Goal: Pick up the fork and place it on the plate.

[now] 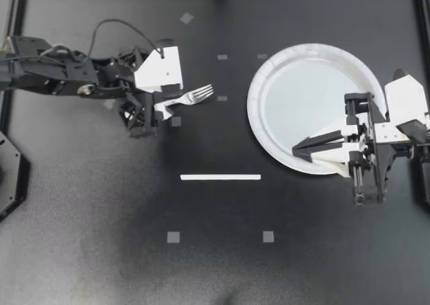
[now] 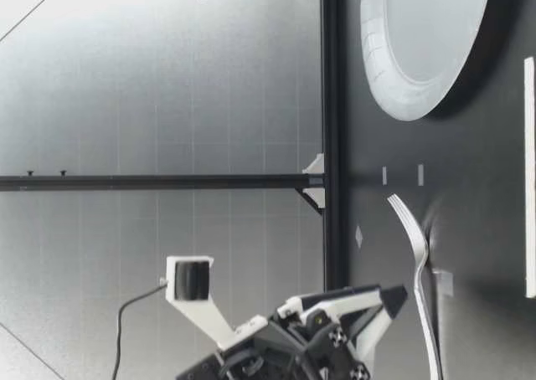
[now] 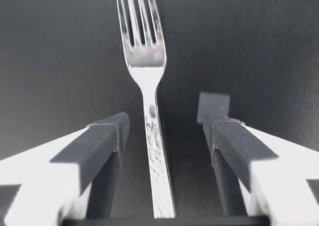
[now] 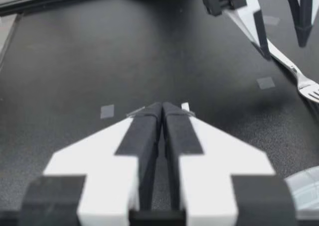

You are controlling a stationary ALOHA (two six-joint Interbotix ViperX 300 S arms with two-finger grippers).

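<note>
**Fork grasp pending**

The fork (image 1: 191,97) lies on the desk (image 1: 222,265), left of the plate (image 1: 269,76), tines toward it. The left pincer (image 1: 163,107) straddles the handle, fingers apart and not touching. The right pincer (image 1: 299,145), fingers together, hangs over the plate's edge. Next move, in my judgement: close, lift, carry right.

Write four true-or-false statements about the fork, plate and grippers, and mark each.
1. The fork lies on the plate. False: it is on the table, apart from the plate.
2. The left gripper is open, with the fork's handle between its fingers. True.
3. The right gripper is open. False: it is shut, holding nothing.
4. The right gripper's tip is over the plate. True.
</note>
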